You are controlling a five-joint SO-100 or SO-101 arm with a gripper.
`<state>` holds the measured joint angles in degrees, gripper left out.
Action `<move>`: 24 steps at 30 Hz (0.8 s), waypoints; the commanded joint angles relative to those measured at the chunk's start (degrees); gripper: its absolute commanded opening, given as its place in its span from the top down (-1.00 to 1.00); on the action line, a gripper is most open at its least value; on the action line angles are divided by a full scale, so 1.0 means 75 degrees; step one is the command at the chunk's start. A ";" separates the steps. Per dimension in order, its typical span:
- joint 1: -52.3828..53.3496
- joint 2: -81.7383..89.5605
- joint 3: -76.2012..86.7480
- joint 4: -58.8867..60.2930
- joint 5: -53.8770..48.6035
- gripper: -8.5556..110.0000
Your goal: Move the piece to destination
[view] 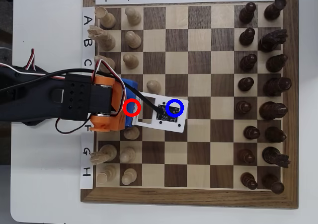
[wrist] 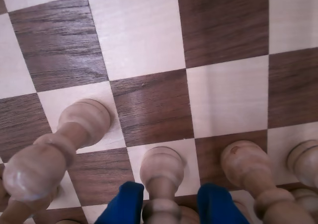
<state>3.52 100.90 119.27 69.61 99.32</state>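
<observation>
The counter (view: 44,194) is white and carries a large wooden chessboard (view: 191,194) with pale pieces along its left side and dark pieces (view: 268,85) along its right side in the overhead view. The black and orange arm (view: 59,102) reaches in from the left over the rows of pale pieces, and its camera board covers the squares in the middle. A red ring (view: 131,107) is drawn at the arm's tip, and a blue ring marks the destination (view: 174,108), two squares further toward the dark side. In the wrist view the hand (wrist: 170,204) shows two blue fingers (wrist: 124,201) at the bottom edge, spread apart, one on each side of the piece (wrist: 161,177), a pale pawn standing upright on a light square. The fingers are beside its stem and do not seem to press it, so I judge that the grasp step is in progress and nothing is held yet. The next move calls for closing gently on the stem, then lifting straight up, because other pale pawns (wrist: 243,164) stand just beside it.
</observation>
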 commanded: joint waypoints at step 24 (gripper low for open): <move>0.0234 0.0305 -0.0621 0.0223 0.0691 0.69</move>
<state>3.87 100.90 119.27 69.61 99.32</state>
